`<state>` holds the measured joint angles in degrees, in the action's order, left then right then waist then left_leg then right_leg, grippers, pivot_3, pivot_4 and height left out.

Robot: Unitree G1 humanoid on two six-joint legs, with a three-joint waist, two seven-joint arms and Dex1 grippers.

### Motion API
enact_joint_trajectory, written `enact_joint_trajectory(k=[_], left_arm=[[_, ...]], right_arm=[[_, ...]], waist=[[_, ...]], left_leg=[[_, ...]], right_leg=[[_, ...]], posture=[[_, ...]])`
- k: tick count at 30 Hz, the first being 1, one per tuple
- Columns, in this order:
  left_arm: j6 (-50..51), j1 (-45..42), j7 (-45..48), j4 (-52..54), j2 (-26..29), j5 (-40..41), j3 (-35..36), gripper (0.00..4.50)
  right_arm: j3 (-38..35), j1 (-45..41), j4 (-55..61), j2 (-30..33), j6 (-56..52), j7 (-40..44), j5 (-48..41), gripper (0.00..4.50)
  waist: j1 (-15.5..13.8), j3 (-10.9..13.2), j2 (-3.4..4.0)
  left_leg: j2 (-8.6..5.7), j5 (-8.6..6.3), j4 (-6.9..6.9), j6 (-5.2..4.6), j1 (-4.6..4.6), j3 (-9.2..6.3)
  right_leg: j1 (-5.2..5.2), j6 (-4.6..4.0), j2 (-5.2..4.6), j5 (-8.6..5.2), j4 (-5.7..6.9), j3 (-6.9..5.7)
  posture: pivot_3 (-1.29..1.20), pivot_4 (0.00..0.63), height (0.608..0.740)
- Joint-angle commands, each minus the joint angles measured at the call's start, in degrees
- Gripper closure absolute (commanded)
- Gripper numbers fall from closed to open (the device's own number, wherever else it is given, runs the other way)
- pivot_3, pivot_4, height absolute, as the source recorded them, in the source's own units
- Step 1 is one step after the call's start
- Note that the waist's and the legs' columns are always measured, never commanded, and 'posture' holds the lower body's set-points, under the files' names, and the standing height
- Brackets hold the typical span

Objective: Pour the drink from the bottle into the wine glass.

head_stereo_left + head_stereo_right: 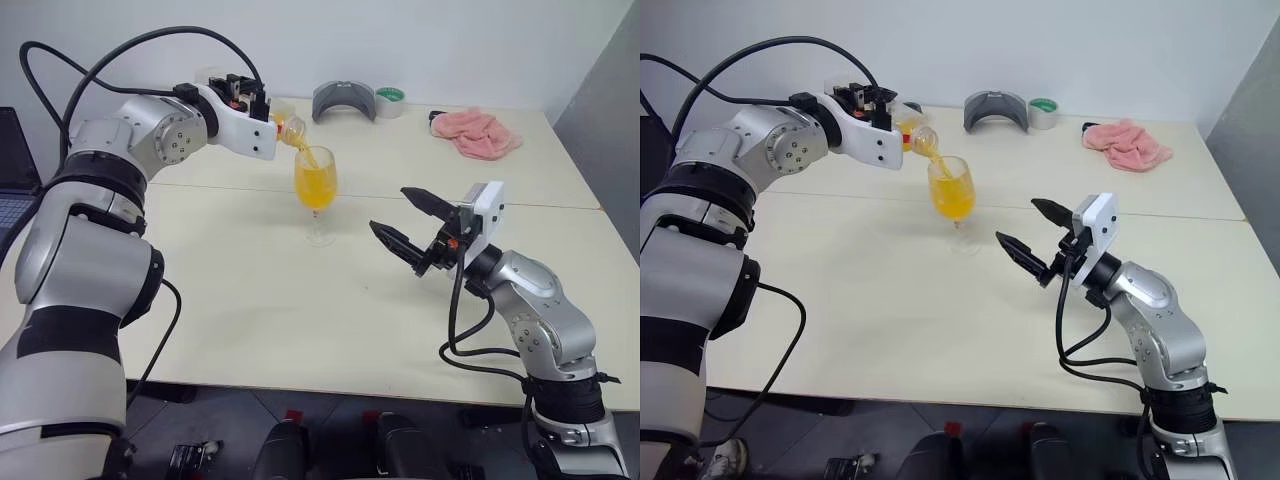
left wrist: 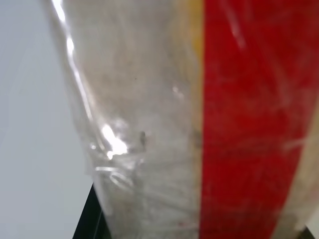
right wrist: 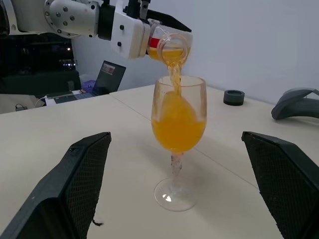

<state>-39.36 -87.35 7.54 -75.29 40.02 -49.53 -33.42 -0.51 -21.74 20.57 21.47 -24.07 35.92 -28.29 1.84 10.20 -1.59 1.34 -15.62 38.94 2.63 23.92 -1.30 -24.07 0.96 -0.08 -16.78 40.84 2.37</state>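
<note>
The left claw (image 1: pixel 268 112) is clamped on the small clear plastic bottle (image 3: pixel 168 46), tipped over the clear stemmed wine glass (image 1: pixel 317 190) mid-table, orange drink (image 3: pixel 178 127) streaming in. The right claw (image 1: pixel 403 221), fingers wide apart and empty, sits right of the glass, slightly nearer.

Looks like a robotics lab or test room. Two plain cream tables (image 1: pixel 300 330) pushed together against a bare white wall (image 1: pixel 400 40). Open laptop (image 1: pixel 12 170) at the left edge. Loose odds and ends at the far side: roll of tape (image 1: pixel 389 100), grey curved headrest-like piece (image 1: pixel 343 100), crumpled pink cloth (image 1: pixel 476 133). Grey partition (image 1: pixel 610 130) on the right.
</note>
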Motion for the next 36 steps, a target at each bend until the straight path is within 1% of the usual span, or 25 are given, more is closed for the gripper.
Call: enact_joint_trajectory(k=[1, 5, 7, 13, 16, 19, 21, 24, 27, 30, 33, 36], left_arm=[[0.4, -2.3, 0.8, -0.1, 0.0, 2.0, 1.5, 2.87], [0.9, -2.1, 4.2, 0.0, -1.2, 5.7, 4.4, 2.87], [0.7, -2.0, 4.8, 0.3, -1.5, 6.2, 4.6, 2.87], [2.5, -1.4, 10.8, 1.0, -2.6, 13.7, 10.3, 2.87], [4.7, -1.2, 14.6, 1.6, -3.4, 18.5, 14.3, 2.87], [8.3, -1.1, 19.3, 2.3, -4.4, 25.3, 20.0, 2.87], [12.2, -1.1, 22.7, 3.6, -5.2, 31.4, 25.1, 2.87], [18.7, 0.5, 24.8, 6.8, -5.6, 39.3, 32.3, 2.87], [25.3, 6.0, 23.0, 12.0, -5.4, 45.0, 37.9, 2.87], [31.8, 14.5, 18.9, 19.2, -5.8, 50.1, 43.4, 2.87], [35.7, 25.8, 14.8, 28.4, -8.0, 55.0, 48.5, 2.87], [37.7, 35.3, 11.6, 36.1, -11.6, 58.6, 51.5, 2.87]], right_arm=[[-0.2, -0.3, 3.0, -0.2, 0.4, -0.5, -0.7, 0.00], [0.1, -0.2, 3.2, -0.2, 0.3, -0.4, -0.7, 0.00], [0.3, -0.2, 3.3, -0.2, 0.2, -0.3, -0.7, 0.00], [0.5, -0.2, 3.5, -0.1, -0.1, -0.3, -0.9, 0.00], [0.3, -0.2, 3.7, 0.0, -0.2, -0.2, -1.2, 0.00], [0.5, -0.1, 4.0, 0.0, -0.5, 0.1, -1.5, 0.00], [0.5, 0.0, 4.3, 0.2, -0.7, 0.6, -1.9, 0.00], [0.4, 0.0, 4.5, 0.6, -0.9, 1.0, -2.3, 0.00], [0.3, 0.5, 5.1, 1.6, -1.2, 1.8, -2.9, 0.00], [0.2, 2.1, 6.6, 3.3, -1.8, 3.4, -4.1, 0.00], [0.0, 4.7, 8.1, 5.4, -1.9, 5.9, -5.3, 0.00], [-0.1, 6.6, 8.3, 7.0, -0.9, 7.9, -5.5, 0.00]], waist=[[0.0, 0.0, 0.00], [0.0, 0.0, 0.00], [0.0, 0.0, 0.00], [0.0, 0.0, 0.00], [0.0, 0.0, 0.00], [0.0, 0.0, 0.00], [0.0, 0.0, 0.00], [0.2, 0.0, 0.00], [0.6, 0.0, 0.03], [1.0, -0.1, 0.11], [1.2, -0.1, 0.09], [0.9, -0.1, 0.03]], left_leg=[[0.00, 0.00, 0.00, 0.00, 0.00, 0.00], [0.00, 0.00, 0.01, 0.00, 0.01, 0.00], [0.00, 0.00, 0.01, 0.00, 0.00, 0.00], [0.01, 0.00, 0.01, 0.00, -0.01, 0.00], [0.01, 0.00, 0.02, 0.00, -0.01, -0.01], [0.01, 0.00, 0.03, 0.00, -0.01, -0.01], [0.03, 0.00, 0.04, 0.01, -0.01, -0.01], [0.10, 0.01, 0.05, 0.01, -0.01, -0.02], [0.19, 0.01, 0.05, 0.01, -0.08, -0.03], [0.23, 0.01, 0.06, 0.00, -0.14, -0.02], [0.30, 0.02, 0.13, 0.02, -0.12, -0.07], [0.30, 0.04, 0.15, 0.04, -0.06, -0.13]], right_leg=[[0.00, 0.00, 0.00, 0.00, 0.00, 0.00], [0.00, 0.00, 0.00, 0.00, 0.00, -0.01], [0.00, 0.00, 0.00, 0.00, 0.00, 0.00], [0.00, 0.00, 0.00, 0.00, 0.02, 0.00], [0.00, 0.00, 0.01, 0.00, 0.03, -0.02], [0.00, 0.00, 0.01, 0.00, 0.03, -0.01], [0.00, 0.00, 0.01, 0.00, 0.04, -0.01], [0.00, 0.00, 0.00, 0.00, 0.06, -0.01], [0.01, 0.00, -0.01, 0.00, 0.13, 0.03], [0.03, 0.00, -0.02, 0.00, 0.21, 0.05], [0.02, -0.01, -0.12, 0.00, 0.28, 0.03], [0.02, -0.02, -0.22, 0.01, 0.24, -0.01]], posture=[[0.00, 0.150, 0.740], [0.00, 0.150, 0.740], [0.00, 0.150, 0.740], [0.00, 0.150, 0.740], [0.00, 0.150, 0.740], [0.00, 0.150, 0.740], [0.00, 0.150, 0.740], [0.00, 0.150, 0.740], [0.00, 0.150, 0.740], [0.00, 0.150, 0.740], [0.00, 0.150, 0.740], [0.00, 0.150, 0.740]])
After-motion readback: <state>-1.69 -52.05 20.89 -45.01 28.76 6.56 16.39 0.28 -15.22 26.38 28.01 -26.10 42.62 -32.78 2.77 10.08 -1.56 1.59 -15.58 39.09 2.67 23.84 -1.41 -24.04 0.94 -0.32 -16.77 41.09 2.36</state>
